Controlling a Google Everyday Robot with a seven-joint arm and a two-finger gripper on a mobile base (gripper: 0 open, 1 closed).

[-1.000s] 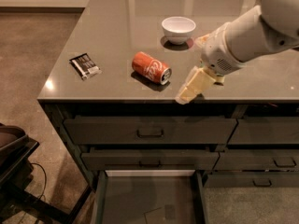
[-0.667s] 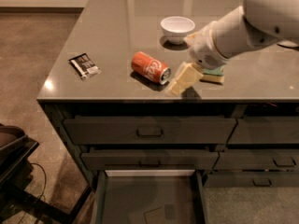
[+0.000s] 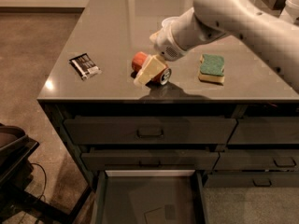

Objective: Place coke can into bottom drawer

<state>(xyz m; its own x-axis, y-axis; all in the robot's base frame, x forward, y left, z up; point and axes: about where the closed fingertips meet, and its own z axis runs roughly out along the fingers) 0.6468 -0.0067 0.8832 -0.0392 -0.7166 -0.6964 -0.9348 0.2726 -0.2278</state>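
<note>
Grey bottom drawer (image 3: 122,196) open; tool (image 3: 151,69) at coke can (image 3: 138,61).

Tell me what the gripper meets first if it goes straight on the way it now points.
The coke can, most likely. The gripper sits right over the can's middle, pointing down-left at the countertop; depth is unclear, so it may already touch the can. Behind it lies only the countertop.

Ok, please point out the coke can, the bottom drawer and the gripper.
coke can (image 3: 139,61): camera view, orange-red side.
bottom drawer (image 3: 121,197): camera view, grey floor.
gripper (image 3: 149,70): camera view, cream finger over the coke can.
</note>
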